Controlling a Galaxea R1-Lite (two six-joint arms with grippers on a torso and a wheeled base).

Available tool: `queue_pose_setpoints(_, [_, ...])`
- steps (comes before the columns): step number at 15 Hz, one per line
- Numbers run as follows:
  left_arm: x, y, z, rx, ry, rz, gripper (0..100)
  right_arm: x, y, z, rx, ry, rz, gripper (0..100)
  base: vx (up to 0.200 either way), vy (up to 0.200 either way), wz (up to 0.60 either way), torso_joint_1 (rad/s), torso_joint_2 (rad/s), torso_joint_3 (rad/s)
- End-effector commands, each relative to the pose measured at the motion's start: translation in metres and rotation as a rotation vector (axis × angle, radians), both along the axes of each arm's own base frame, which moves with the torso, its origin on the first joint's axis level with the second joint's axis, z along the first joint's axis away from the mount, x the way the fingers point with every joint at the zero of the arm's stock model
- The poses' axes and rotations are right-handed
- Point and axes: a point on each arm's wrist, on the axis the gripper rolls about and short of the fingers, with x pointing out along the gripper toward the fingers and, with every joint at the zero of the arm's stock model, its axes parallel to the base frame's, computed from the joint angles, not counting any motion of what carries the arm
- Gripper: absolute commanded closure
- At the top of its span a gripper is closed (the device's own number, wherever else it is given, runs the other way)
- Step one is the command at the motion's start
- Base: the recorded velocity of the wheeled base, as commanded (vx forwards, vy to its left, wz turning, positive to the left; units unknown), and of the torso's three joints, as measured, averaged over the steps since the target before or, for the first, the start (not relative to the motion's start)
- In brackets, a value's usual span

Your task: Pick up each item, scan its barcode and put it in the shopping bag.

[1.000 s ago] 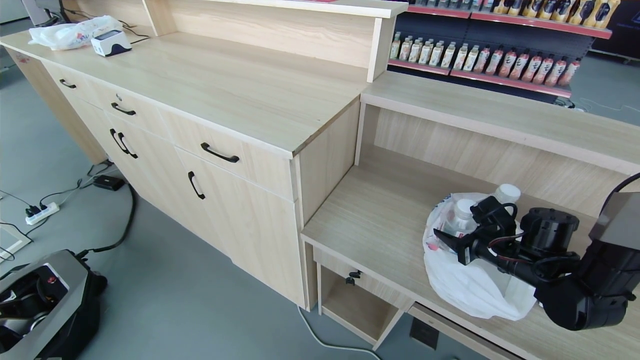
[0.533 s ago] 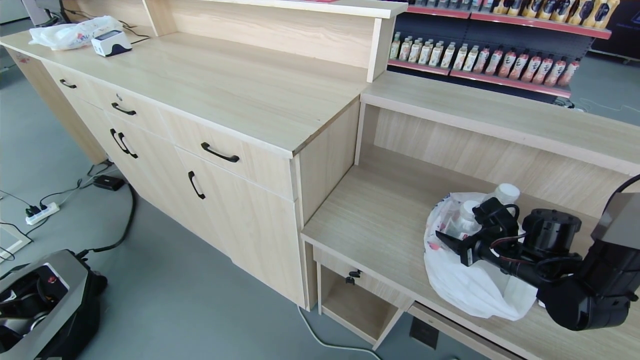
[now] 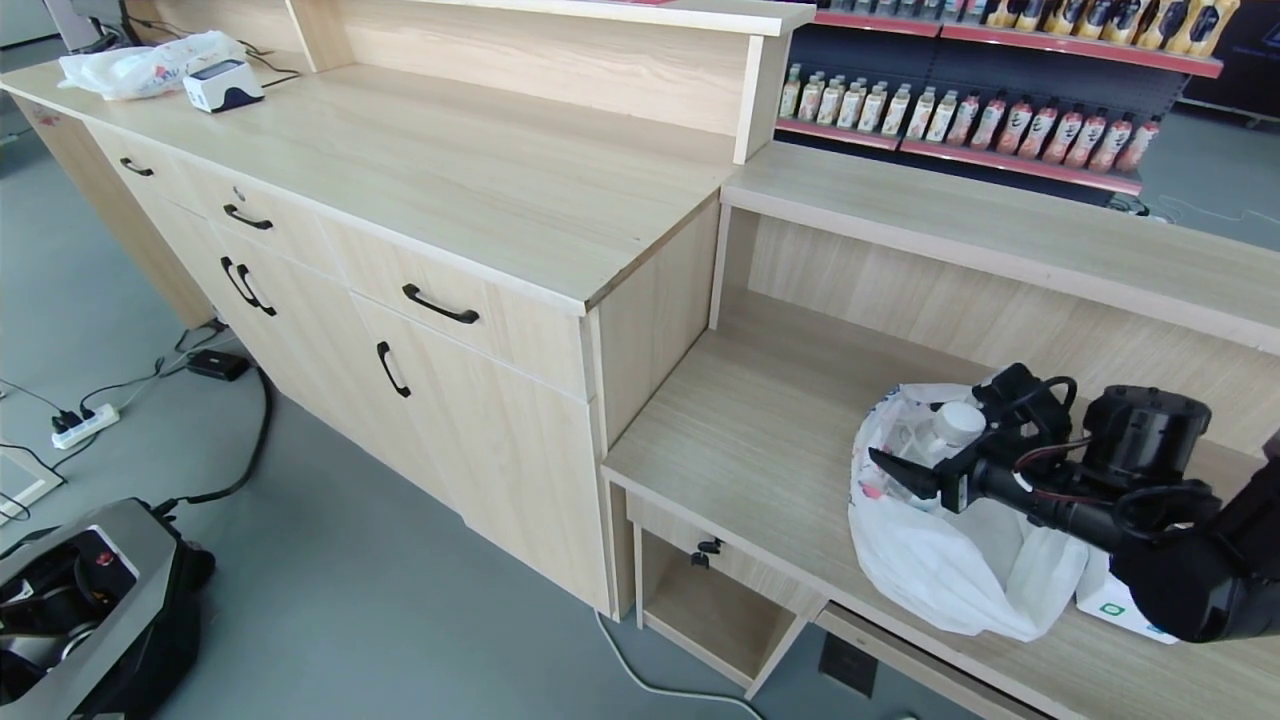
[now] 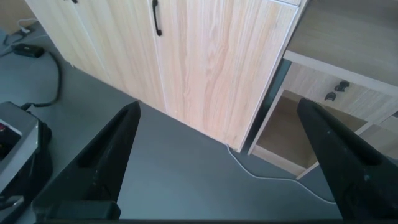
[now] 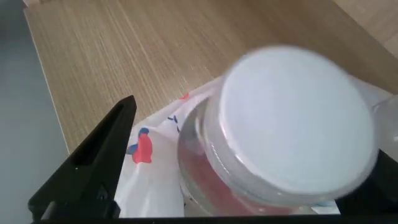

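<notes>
The pale wood-grain desk point(image 3: 760, 430) is being occupied by a crumpled white plastic shopping bag point(image 3: 940, 570), in whose mouth a clear round bottle point(image 3: 958, 424) with a flat white cap is being kept. The right gripper point(image 3: 925, 445) is being held spread over the bottle, one black finger point(image 5: 93, 168) just beside it. The left gripper point(image 4: 217, 155) is being held spread above smooth grey floor point(image 4: 174, 174)

Left fingers point(image 4: 99, 162) apart over grey floor point(image 4: 186, 162)
</notes>
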Motion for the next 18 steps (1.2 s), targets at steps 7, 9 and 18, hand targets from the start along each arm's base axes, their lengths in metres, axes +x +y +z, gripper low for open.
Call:
queue_pose_setpoints(7, [0.0, 0.0, 0.0, 0.0, -0.001, 0.0, 0, -0.079, -0.014, 0.132, -0.173, -0.473, 0.01, 0, 0.0, 0.0, 0.0, 0.0, 0.0, 0.0])
queue_pose_setpoints(9, [0.0, 0.0, 0.0, 0.0, -0.001, -0.001, 0, -0.084, -0.009, 0.155, -0.174, -0.533, 0.019, 0, 0.0, 0.0, -0.6, 0.12, -0.3, -0.178])
queue_pose_setpoints(18, [0.0, 0.0, 0.0, 0.0, -0.003, -0.001, 0, -0.125, -0.008, 0.225, -0.063, -0.521, -0.274, 0, 0.0, 0.0, -0.33, 0.157, -0.36, -0.213])
